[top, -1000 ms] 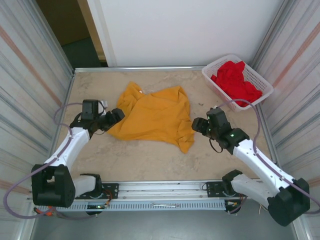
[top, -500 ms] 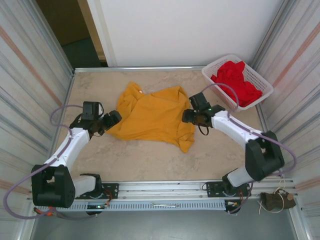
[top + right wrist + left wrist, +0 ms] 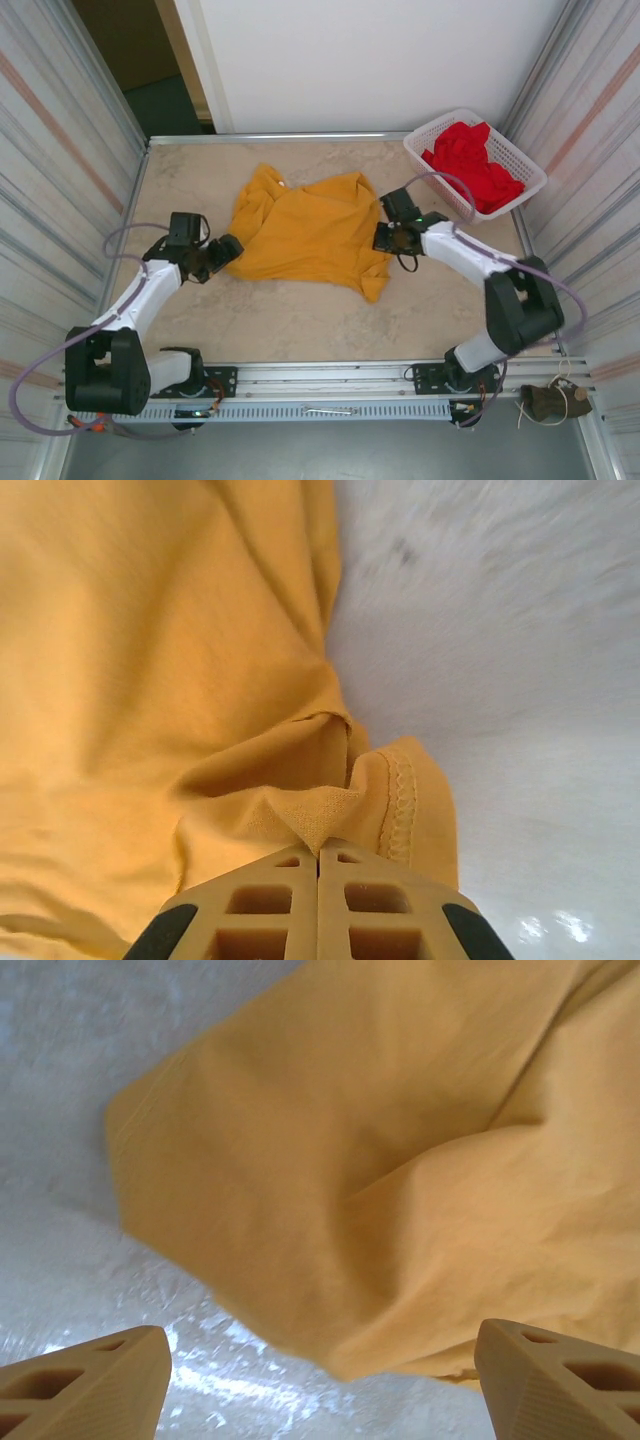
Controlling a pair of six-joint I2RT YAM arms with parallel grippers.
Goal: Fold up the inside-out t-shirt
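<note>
The inside-out t-shirt [image 3: 305, 232] is mustard yellow and lies crumpled in the middle of the marble table. My right gripper [image 3: 381, 237] is at its right edge, shut on a pinch of the fabric beside a stitched hem [image 3: 402, 800]; the cloth peaks up between the closed jaws [image 3: 318, 845]. My left gripper [image 3: 229, 250] sits at the shirt's left edge, open, with its tan fingertips [image 3: 95, 1380] wide apart. A rounded fold of the t-shirt [image 3: 380, 1170] lies just beyond them, untouched, over bare table.
A white basket [image 3: 440, 128] holding a bright red garment [image 3: 472, 160] stands at the back right corner. Striped curtains close in the table [image 3: 300, 320] on both sides. Bare marble runs along the front of the shirt.
My right arm swung left to the shirt's right edge and its jaws closed on the fabric. My left gripper edged slightly nearer along the shirt's left edge and stayed open.
</note>
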